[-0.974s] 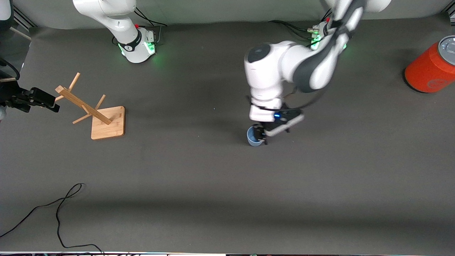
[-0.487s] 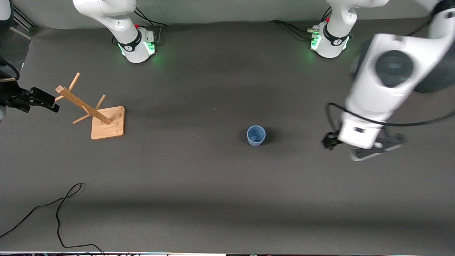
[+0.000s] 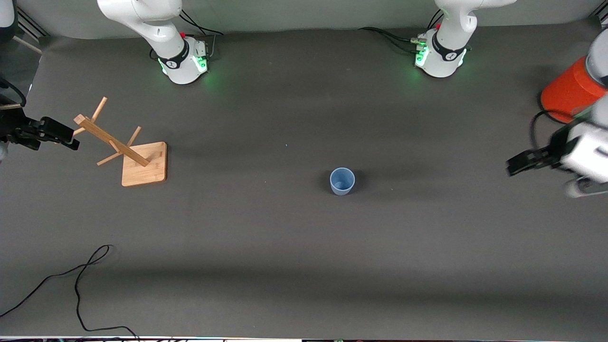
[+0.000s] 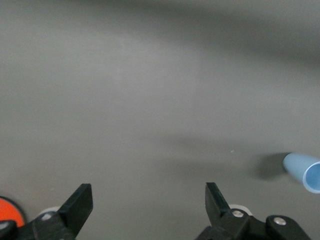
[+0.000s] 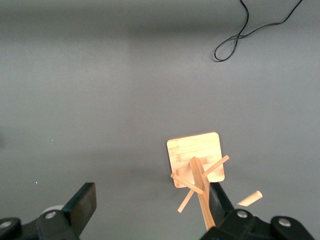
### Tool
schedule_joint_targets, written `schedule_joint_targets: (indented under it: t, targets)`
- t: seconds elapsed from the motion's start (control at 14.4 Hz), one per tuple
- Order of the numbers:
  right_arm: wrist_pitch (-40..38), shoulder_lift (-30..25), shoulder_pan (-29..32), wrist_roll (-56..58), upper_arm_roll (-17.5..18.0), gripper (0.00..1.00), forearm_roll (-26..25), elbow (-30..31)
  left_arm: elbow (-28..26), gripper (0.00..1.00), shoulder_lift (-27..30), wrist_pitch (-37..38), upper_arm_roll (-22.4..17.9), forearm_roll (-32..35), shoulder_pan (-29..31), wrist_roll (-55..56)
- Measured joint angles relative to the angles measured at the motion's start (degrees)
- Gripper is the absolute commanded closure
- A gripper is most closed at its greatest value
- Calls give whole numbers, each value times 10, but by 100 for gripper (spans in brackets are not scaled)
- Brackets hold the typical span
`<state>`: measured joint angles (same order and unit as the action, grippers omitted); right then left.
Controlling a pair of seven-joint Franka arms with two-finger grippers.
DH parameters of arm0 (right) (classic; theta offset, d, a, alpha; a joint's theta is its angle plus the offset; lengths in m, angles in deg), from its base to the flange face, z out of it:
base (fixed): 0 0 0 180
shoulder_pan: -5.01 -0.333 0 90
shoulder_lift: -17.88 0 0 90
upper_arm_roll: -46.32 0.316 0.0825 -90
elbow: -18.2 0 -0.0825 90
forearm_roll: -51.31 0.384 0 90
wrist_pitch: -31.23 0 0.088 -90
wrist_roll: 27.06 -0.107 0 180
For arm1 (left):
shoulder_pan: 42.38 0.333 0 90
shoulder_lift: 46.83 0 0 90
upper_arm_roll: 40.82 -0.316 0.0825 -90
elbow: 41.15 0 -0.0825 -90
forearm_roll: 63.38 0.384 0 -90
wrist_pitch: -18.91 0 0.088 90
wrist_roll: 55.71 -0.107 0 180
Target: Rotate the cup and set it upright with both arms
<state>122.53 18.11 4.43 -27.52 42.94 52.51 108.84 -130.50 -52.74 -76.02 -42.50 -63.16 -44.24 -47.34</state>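
Observation:
The pale blue cup (image 3: 342,181) stands upright on the dark table mat, mouth up, with nothing touching it. In the left wrist view the cup (image 4: 304,171) shows at the edge, well apart from the fingers. My left gripper (image 3: 515,167) hangs over the left arm's end of the table, beside the orange cylinder, open and empty (image 4: 148,192). My right gripper (image 3: 71,140) waits at the right arm's end, over the top of the wooden rack, open with nothing held (image 5: 150,195).
A wooden rack (image 3: 128,152) with pegs stands on a square base toward the right arm's end (image 5: 197,160). A big orange cylinder (image 3: 567,92) stands at the left arm's end. A black cable (image 3: 78,280) lies near the front edge.
My left gripper, which was at the cup a second ago, has pulled away to the left arm's end of the table. The cup stays upright where it was. The right arm has not moved.

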Motion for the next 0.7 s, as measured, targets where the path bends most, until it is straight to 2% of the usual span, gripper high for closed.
schedule_joint_targets:
  t: [0.14, 0.28, 0.42, 0.56, 0.7]
  targets:
    - [0, 0, 0, 0, 0, 0, 0, 0, -34, 0, 31, 3, -81, 0, -53, -28]
    - [0, 0, 0, 0, 0, 0, 0, 0, -51, 0, 46, 10, -100, 19, -67, -32]
    - [0, 0, 0, 0, 0, 0, 0, 0, -55, 0, 46, 10, -97, 30, -65, -32]
    - [0, 0, 0, 0, 0, 0, 0, 0, -55, 0, 44, 15, -61, 32, -38, -32]
    - [-1, 0, 0, 0, 0, 0, 0, 0, -53, 0, 44, 22, -41, 33, -27, -32]
